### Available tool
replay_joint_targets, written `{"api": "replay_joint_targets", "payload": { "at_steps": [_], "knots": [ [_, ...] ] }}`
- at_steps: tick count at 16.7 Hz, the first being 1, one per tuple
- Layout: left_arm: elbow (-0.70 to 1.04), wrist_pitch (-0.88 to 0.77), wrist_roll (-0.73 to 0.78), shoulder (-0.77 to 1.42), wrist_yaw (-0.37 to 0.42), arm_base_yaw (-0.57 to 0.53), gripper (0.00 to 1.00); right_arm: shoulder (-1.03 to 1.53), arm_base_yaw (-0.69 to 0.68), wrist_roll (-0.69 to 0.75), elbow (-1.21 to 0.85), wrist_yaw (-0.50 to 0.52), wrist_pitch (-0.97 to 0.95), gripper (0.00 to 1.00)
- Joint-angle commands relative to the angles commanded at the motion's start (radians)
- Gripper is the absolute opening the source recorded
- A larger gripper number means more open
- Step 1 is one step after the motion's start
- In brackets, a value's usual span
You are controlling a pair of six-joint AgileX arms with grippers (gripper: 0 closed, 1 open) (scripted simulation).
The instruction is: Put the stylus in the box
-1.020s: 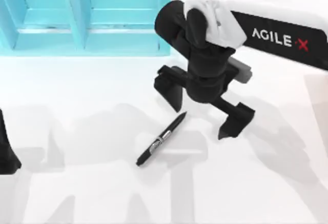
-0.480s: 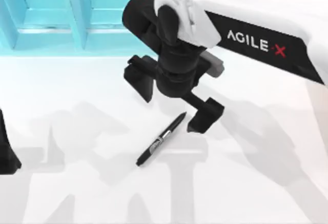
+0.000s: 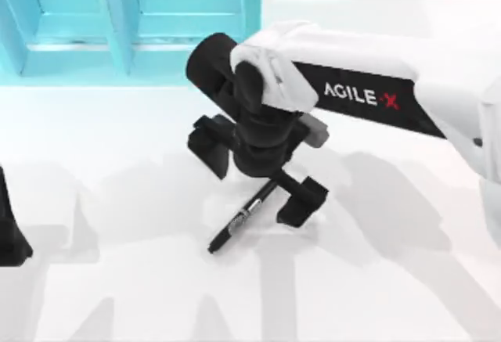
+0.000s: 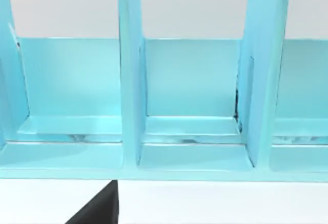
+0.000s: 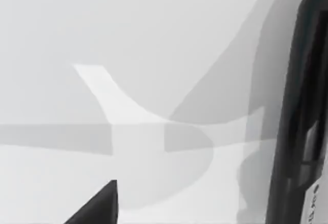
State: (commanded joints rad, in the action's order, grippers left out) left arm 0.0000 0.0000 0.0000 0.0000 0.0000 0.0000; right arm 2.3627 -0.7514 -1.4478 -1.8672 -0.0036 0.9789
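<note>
The stylus (image 3: 237,222), a slim black stick with a silver band, lies slanted on the white table near the middle. My right gripper (image 3: 257,174) is open and low over its upper end, one finger (image 3: 210,146) on the box side and the other (image 3: 301,201) on the near side, neither touching it. The arm hides the stylus's upper tip. Up close, the stylus (image 5: 300,106) runs along one edge of the right wrist view, with a fingertip (image 5: 100,206) apart from it. The turquoise box (image 3: 252,37) stands at the back left, its compartments (image 4: 189,126) open.
My left gripper (image 3: 9,236) is parked at the table's far left edge, facing the box, with one fingertip (image 4: 100,208) in its wrist view. White table surface (image 3: 376,279) stretches to the front and right of the stylus.
My right gripper has moved left and down from behind the stylus, and its open fingers now straddle the stylus's upper end. The stylus and the left arm have not moved.
</note>
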Motion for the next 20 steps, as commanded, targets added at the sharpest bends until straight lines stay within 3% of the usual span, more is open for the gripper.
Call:
{"api": "replay_joint_targets", "payload": {
  "at_steps": [8, 20],
  "knots": [
    [0.000, 0.000, 0.000, 0.000, 0.000, 0.000, 1.00, 0.051, -0.002, -0.003, 0.061, 0.001, -0.105, 1.00],
    [0.000, 0.000, 0.000, 0.000, 0.000, 0.000, 1.00, 0.051, -0.002, -0.003, 0.061, 0.001, -0.105, 0.10]
  ]
}}
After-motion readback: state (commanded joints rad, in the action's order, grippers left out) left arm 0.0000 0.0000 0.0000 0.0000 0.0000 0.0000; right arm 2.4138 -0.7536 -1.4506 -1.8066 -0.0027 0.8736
